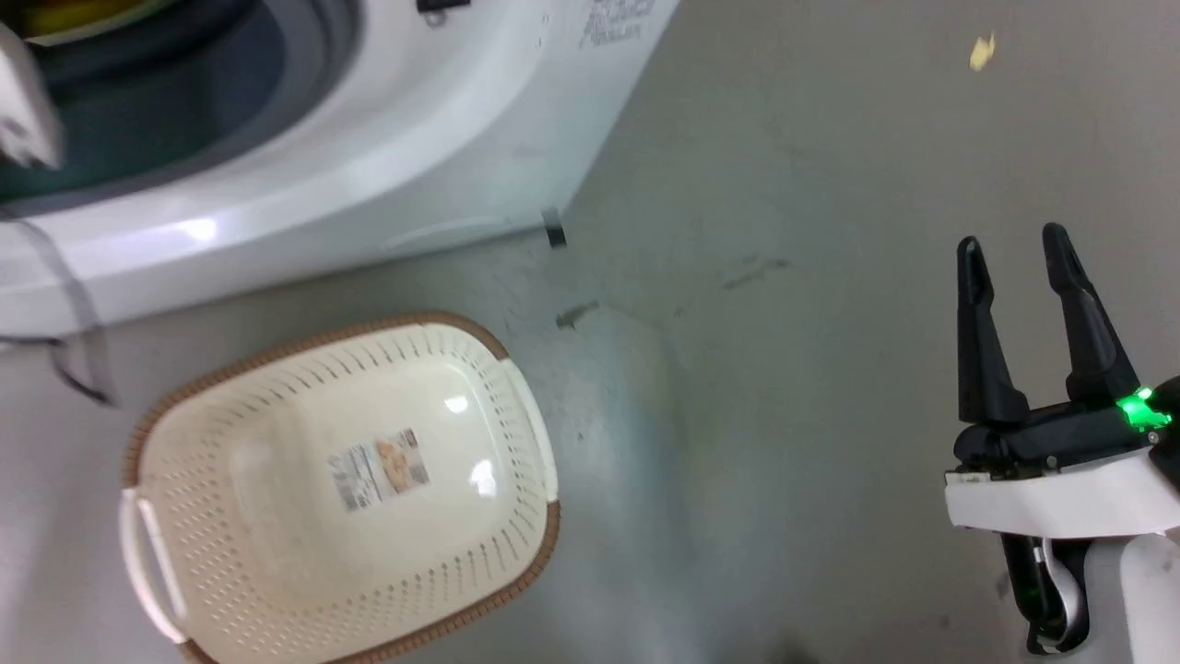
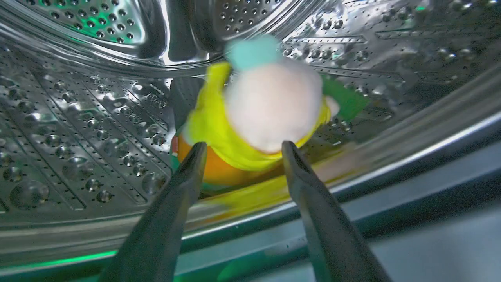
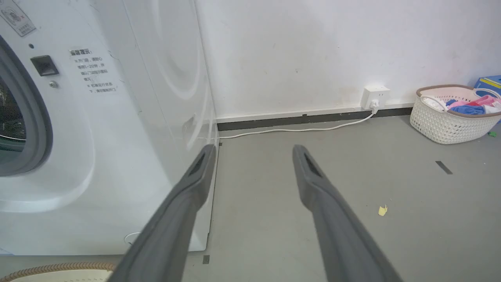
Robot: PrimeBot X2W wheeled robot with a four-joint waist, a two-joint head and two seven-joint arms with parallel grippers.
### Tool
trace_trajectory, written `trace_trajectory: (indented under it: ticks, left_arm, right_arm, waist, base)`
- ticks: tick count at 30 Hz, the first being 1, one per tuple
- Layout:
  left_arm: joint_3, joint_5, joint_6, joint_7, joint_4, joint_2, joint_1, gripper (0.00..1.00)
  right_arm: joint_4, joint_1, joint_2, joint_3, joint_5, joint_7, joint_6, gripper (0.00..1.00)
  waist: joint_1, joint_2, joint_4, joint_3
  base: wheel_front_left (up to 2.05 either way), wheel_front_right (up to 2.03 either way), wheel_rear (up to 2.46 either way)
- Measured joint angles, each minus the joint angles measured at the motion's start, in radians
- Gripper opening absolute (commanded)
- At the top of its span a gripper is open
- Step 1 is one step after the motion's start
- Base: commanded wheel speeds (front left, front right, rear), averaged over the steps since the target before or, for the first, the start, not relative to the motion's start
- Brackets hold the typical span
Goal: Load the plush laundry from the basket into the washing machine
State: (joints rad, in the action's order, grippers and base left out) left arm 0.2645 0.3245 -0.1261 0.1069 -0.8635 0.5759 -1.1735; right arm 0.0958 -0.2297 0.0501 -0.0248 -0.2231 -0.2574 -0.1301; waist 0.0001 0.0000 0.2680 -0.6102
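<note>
The plush laundry [image 2: 270,105] lies inside the steel drum [image 2: 78,117] of the washing machine [image 1: 369,138], blurred, its pale head, yellow hood, orange base and mint tuft all showing. Just short of the toy, my left gripper [image 2: 242,150] is open, its fingertips apart at the drum's lip. In the head view my pale left forearm [image 1: 23,101] reaches into the porthole. The cream basket [image 1: 277,498] sits on the floor before the washer with only its label inside. My right gripper [image 1: 1012,244] hangs open over bare floor to the right, holding nothing.
The washer's white side [image 3: 117,156] stands left of my right gripper [image 3: 253,150]. A wall outlet [image 3: 375,97] and white cable run along the back wall. A second basket of clothes [image 3: 454,113] stands far right. A yellow scrap [image 3: 382,210] lies on the grey floor.
</note>
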Motion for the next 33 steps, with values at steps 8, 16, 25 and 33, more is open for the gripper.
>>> trace_trajectory:
  ticks: [8, 16, 25, 33]
  left_arm:
    - [0.005, 0.061, 0.000, -0.206, -0.049, -0.118, 0.192, 1.00]
    - [0.014, 0.087, 0.004, -0.354, 0.086, -0.216, 0.416, 1.00]
    - [-0.095, 0.041, 0.145, -0.363, 0.579, -0.284, 0.798, 1.00]
    - [-0.138, -0.018, 0.201, -0.363, 0.804, -0.372, 1.107, 1.00]
  right_arm:
    - [-0.011, 0.036, 0.000, -0.008, 0.061, 0.000, 0.000, 1.00]
    - [-0.022, 0.103, 0.000, -0.007, 0.097, 0.000, 0.000, 1.00]
    - [-0.035, 0.163, 0.000, 0.001, 0.120, 0.000, 0.000, 1.00]
    - [-0.060, 0.192, 0.000, 0.013, 0.115, 0.000, 0.000, 1.00]
  waist:
    - [-0.0003, 0.0000, -0.044, 0.154]
    - [-0.0005, 0.0000, -0.113, 0.332]
    - [-0.0003, 0.0000, -0.210, 0.479]
    - [-0.0003, -0.0001, -0.265, 0.552]
  base:
    - [0.00, 0.00, 0.00]
    - [0.00, 0.00, 0.00]
    - [0.00, 0.00, 0.00]
    - [0.00, 0.00, 0.00]
